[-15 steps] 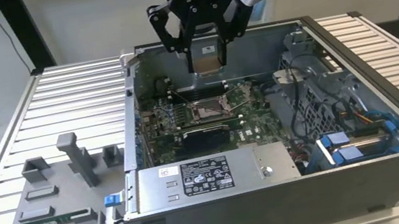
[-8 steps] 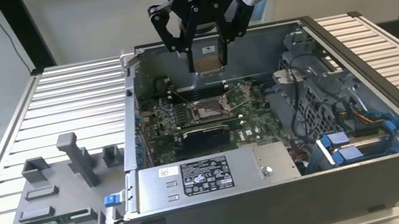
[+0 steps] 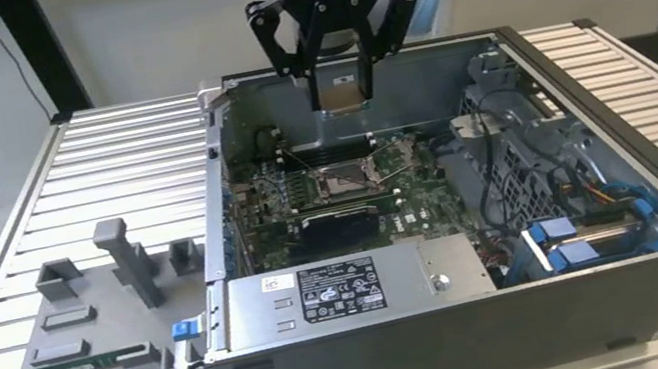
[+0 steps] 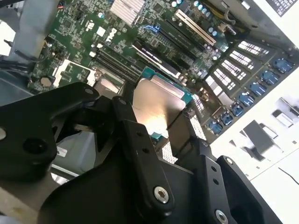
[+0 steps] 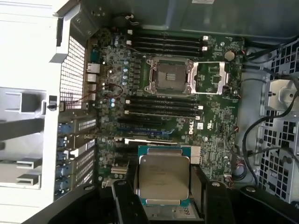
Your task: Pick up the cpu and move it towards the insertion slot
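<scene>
Pickup complete: gripper [image 3: 340,91] clamps the cpu [image 5: 163,177], held at upper centre above the case; insertion slot [image 5: 167,75] lies open, unfilled.

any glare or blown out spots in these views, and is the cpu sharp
In the second wrist view, glare streaks the cpu held in the gripper, and the pale surface outside the case is overexposed; in the first wrist view the cpu is fairly sharp, the insertion slot readable; the exterior view is evenly lit.
</scene>
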